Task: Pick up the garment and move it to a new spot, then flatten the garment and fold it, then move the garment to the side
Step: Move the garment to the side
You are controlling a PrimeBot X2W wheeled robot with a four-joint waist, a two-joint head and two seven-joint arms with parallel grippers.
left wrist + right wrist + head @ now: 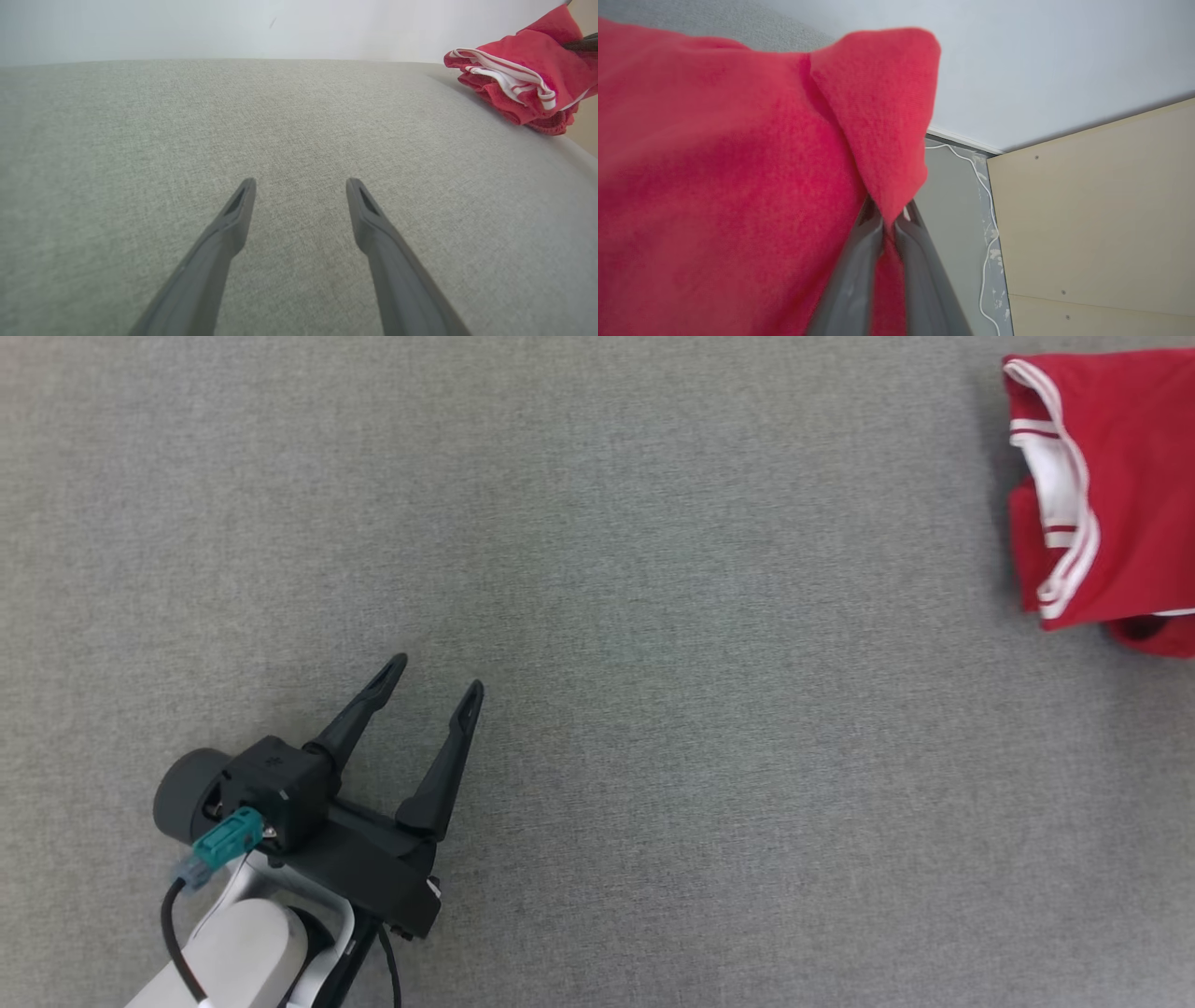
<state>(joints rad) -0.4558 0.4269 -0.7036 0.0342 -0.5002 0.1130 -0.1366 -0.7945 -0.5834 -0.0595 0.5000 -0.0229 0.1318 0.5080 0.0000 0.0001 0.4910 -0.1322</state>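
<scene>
The garment (1120, 495) is red with white striped trim, bunched in folds at the far right edge of the grey fabric surface (653, 569). It also sits at the upper right of the left wrist view, garment (523, 79). My right gripper (888, 219) is shut on a raised fold of the garment (738, 186), red cloth pinched between its fingers. My left gripper (436, 679) stands open and empty at the lower left, far from the cloth, its fingers (233, 219) hovering low over bare surface.
The grey surface ends just past the garment on the right. Beyond that edge lie a beige panel (1101, 210), a grey floor strip with a white cable (987, 242) and a pale wall (1064, 56).
</scene>
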